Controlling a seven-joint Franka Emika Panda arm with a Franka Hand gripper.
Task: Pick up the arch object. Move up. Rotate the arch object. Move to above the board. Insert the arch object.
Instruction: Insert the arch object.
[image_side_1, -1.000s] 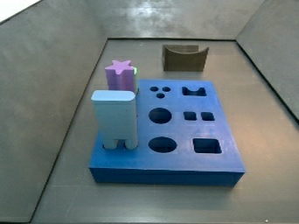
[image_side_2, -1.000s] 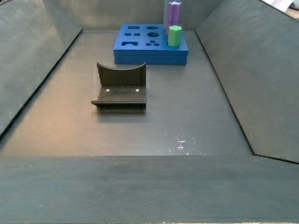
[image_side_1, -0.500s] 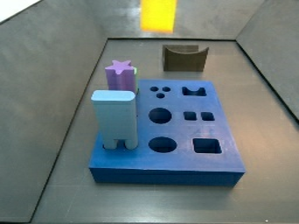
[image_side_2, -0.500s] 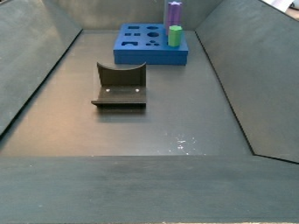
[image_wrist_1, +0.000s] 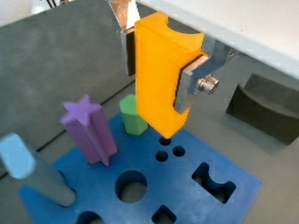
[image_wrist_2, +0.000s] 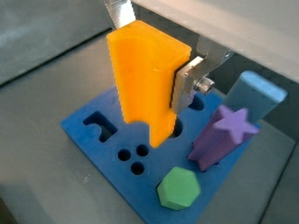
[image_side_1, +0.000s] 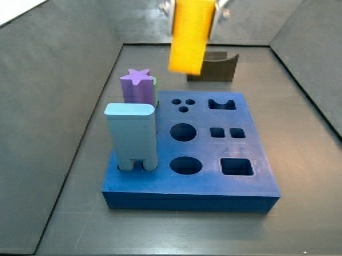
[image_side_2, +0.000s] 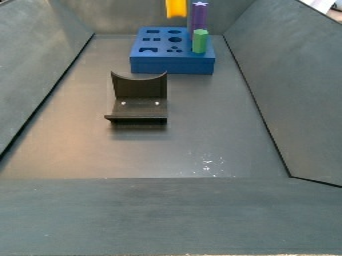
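Note:
My gripper (image_wrist_1: 159, 63) is shut on the arch object (image_wrist_1: 163, 74), a tall yellow-orange block held upright between the silver fingers (image_wrist_1: 191, 84). It also shows in a wrist view (image_wrist_2: 146, 79). It hangs in the air above the blue board (image_wrist_1: 177, 189), with its lower end over the far part near the small round holes. In a side view the arch object (image_side_1: 191, 35) hangs over the far end of the board (image_side_1: 210, 148). In a side view only its lower end (image_side_2: 175, 7) shows, above the board (image_side_2: 171, 66).
A purple star peg (image_side_1: 136, 85), a light blue block (image_side_1: 131, 135) and a green peg (image_side_2: 201, 41) stand in the board. The fixture (image_side_2: 136, 98), dark brown with a curved notch, stands on the floor beyond it (image_side_1: 214, 67). Grey walls enclose the floor.
The arch object was out of view, then showed at the top edge of a side view. It has since come down, over the board's far end.

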